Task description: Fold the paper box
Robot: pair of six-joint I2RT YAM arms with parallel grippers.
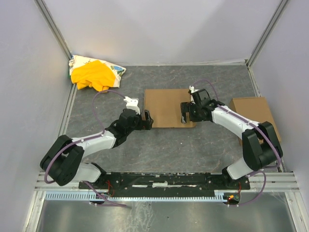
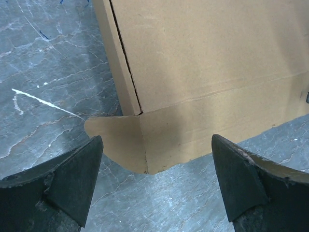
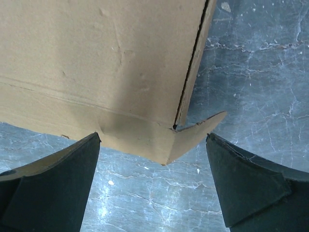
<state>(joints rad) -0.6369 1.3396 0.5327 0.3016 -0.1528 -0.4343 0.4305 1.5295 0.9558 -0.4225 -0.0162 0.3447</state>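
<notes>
The paper box (image 1: 166, 107) is a plain brown shallow closed box lying flat mid-table. My left gripper (image 1: 148, 120) is open and empty at its near left corner; in the left wrist view the box corner (image 2: 145, 145) with a small side tab sticking out lies just ahead, between my spread fingers (image 2: 72, 179). My right gripper (image 1: 185, 114) is open and empty at the near right corner; in the right wrist view the box corner (image 3: 164, 145) with a protruding tab lies just ahead of my fingers (image 3: 58, 183).
A smaller plain brown cardboard rectangle (image 1: 253, 112) lies at the right, partly under my right arm. A yellow cloth bundle (image 1: 95, 73) lies at the back left corner. White walls and metal rails enclose the grey table (image 1: 193, 145).
</notes>
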